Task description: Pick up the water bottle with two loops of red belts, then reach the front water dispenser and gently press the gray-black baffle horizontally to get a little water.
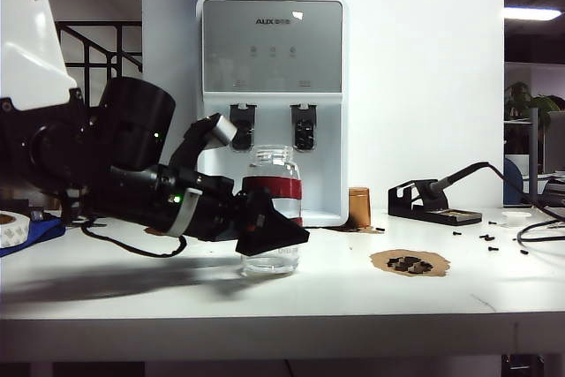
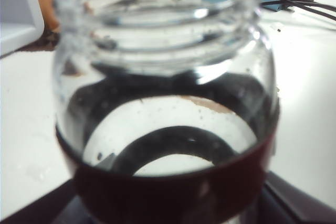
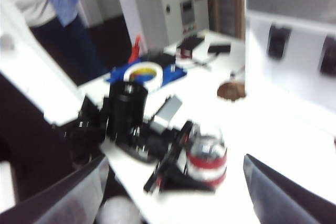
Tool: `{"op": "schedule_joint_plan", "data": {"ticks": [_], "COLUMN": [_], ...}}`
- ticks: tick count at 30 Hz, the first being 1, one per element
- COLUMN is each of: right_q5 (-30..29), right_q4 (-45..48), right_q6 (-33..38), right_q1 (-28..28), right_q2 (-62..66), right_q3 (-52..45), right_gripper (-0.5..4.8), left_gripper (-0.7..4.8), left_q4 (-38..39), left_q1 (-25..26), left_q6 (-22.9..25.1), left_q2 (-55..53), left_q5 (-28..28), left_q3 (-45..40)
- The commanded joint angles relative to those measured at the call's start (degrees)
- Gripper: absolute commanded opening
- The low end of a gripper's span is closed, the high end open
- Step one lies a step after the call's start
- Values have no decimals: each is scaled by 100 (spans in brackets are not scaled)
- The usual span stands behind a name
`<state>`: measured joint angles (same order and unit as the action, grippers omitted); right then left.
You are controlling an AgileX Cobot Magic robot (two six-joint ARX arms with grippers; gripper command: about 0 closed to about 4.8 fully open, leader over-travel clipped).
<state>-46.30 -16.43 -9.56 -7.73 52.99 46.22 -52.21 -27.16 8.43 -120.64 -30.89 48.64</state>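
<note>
Near the middle of the exterior view, I see the bottle (image 1: 275,184) standing upright on the white table (image 1: 353,293), just in front of the dispenser (image 1: 272,103). It is clear glass with red bands around it. My left gripper (image 1: 269,234) reaches in from the left of that frame, low and almost level, and its dark fingers sit on both sides of the bottle's lower part. I cannot tell if they squeeze the glass or only sit beside it. The bottle's foot looks to be on the table.

From the left wrist view, the bottle (image 2: 163,103) fills nearly the whole frame, with a red band low down.

Above the bottle, on the dispenser's front, hang two dark baffles (image 1: 242,126), side by side.

My right gripper (image 3: 176,192) is up in the air, jaws spread wide, holding nothing. It looks down at the bottle (image 3: 206,156) and the left arm (image 3: 126,114).

A small brown can (image 1: 358,207) stands right of the dispenser.
</note>
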Motion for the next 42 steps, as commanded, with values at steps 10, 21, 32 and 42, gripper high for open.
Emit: {"op": "schedule_joint_plan", "data": {"ticks": [10, 21, 32, 42], "right_q5": [114, 505, 946, 1587], "right_q4": [-962, -1604, -1416, -1054], "right_q6": [-380, -380, -131, 328], "right_q1": [-15, -11, -11, -11], "right_q2": [-901, -1711, -2804, -3322], "right_q3": [20, 7, -774, -966], "right_gripper": [413, 412, 242, 214], "left_gripper": [-5, 324, 479, 479], "left_q4": [98, 168, 190, 483], "left_q1": [-9, 20, 28, 407], "left_q6": [341, 415, 433, 590], "left_q2": [-507, -603, -610, -608], "left_q5": [7, 179, 179, -249], "left_q3": [0, -4, -2, -9]}}
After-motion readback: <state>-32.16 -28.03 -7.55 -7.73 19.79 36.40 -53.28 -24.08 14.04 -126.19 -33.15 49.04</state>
